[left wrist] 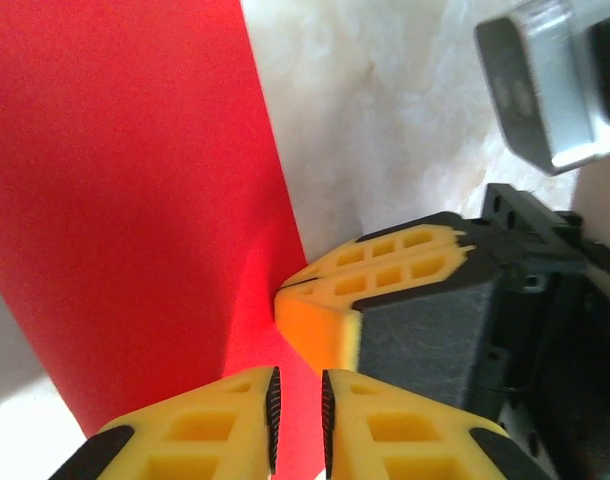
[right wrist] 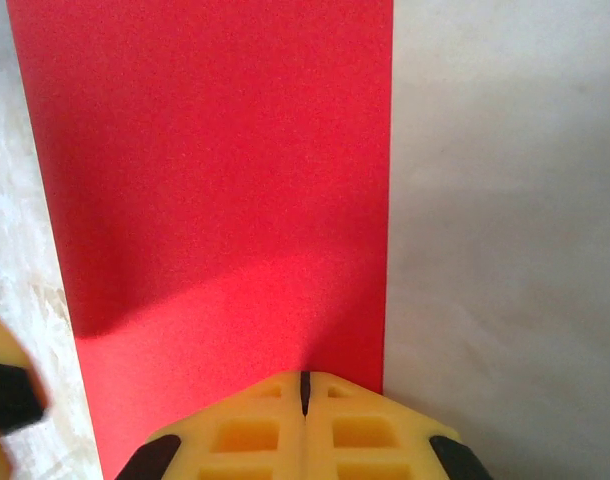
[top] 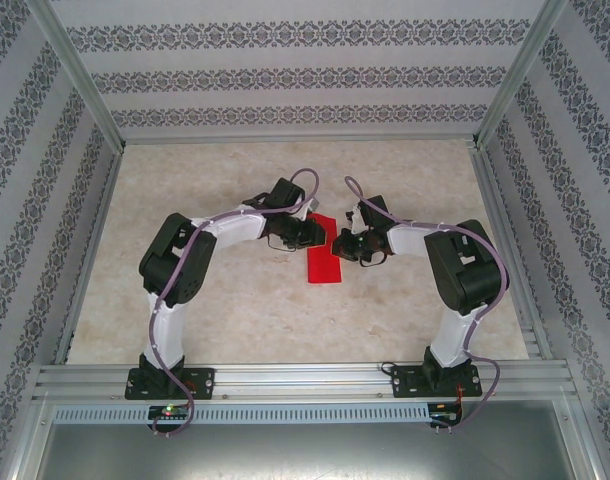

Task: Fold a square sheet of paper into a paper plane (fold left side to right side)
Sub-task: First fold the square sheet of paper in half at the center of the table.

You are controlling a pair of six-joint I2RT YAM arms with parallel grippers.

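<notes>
The red sheet of paper (top: 323, 262) lies flat on the table centre as a narrow upright rectangle, folded in half; no yellow face shows. My left gripper (top: 315, 233) hovers over its left part. In the left wrist view its jaws (left wrist: 300, 415) stand a narrow gap apart over the red paper (left wrist: 135, 200), nothing between them. My right gripper (top: 343, 243) is at the paper's right edge. Its shut tips (right wrist: 305, 385) press down on the paper (right wrist: 215, 180) near its right edge. The right gripper's yellow fingers (left wrist: 385, 280) sit just ahead of the left jaws.
The marbled beige table (top: 235, 310) is walled in by patterned panels, with a metal rail (top: 305, 380) along the near edge. Both arms bend inward, so their grippers crowd close together over the paper's middle. A left finger (right wrist: 0, 390) shows at the right wrist view's edge.
</notes>
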